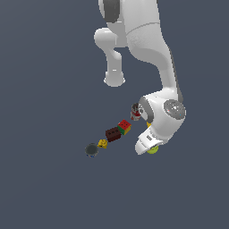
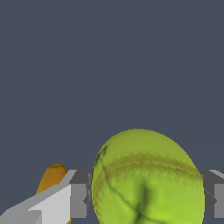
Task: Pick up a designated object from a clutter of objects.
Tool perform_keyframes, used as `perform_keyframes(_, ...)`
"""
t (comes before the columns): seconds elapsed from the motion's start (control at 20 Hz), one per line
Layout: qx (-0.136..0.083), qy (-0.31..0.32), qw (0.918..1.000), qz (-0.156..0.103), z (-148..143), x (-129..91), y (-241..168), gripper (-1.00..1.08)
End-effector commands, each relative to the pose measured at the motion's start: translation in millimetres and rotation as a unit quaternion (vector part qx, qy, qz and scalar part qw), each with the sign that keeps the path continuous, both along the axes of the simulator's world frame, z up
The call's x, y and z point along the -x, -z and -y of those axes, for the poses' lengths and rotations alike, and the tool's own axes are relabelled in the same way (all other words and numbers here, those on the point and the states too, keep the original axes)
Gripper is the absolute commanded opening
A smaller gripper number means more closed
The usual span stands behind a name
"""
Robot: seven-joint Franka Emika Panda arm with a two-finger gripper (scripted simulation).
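Tennis ball [image 2: 146, 179] seated squarely between the two fingers [image 2: 78, 200] of the gripper [image 2: 146, 199], one grey pad on each side. Jaws bracketing the ball at its widest part; pads at or very near the felt, firm clamping not confirmable from either picture. Round body, so no long axis to align with; curved seam faintly visible across the front. Ball resting low on the grey bench [image 1: 44, 188], at the exterior view's right end of the clutter, only a yellow-green sliver [image 1: 153, 150] showing beneath the wrist there.

Exterior view alone: diagonal row of remaining items running toward that view's left, namely red-labelled can [image 1: 135, 111], red-green-yellow cube [image 1: 125, 127], dark brown brick [image 1: 113, 133], tiny yellow piece [image 1: 102, 143], dark grey round object [image 1: 91, 150]. Wrist view alone: ball framed by both fingers, plus tip of banana [image 2: 51, 177] just beside one finger, apart from the ball. Likely next requirement: full closure, then straight lift clear of the banana.
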State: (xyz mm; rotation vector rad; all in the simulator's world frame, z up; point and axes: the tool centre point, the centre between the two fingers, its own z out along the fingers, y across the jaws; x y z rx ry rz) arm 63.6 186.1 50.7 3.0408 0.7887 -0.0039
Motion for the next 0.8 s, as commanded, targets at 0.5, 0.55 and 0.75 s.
perform_keyframes(0.5,0.000,0.000,1.0000,0.001,57.4,9.1,-76.1,-1.00)
perform_keyframes(0.55,0.000,0.000,1.0000,0.001,64.6,10.3,-85.7,-1.00)
perform_keyframes(0.75,0.000,0.000,1.0000,0.001,95.1,15.5,-126.5,-1.00)
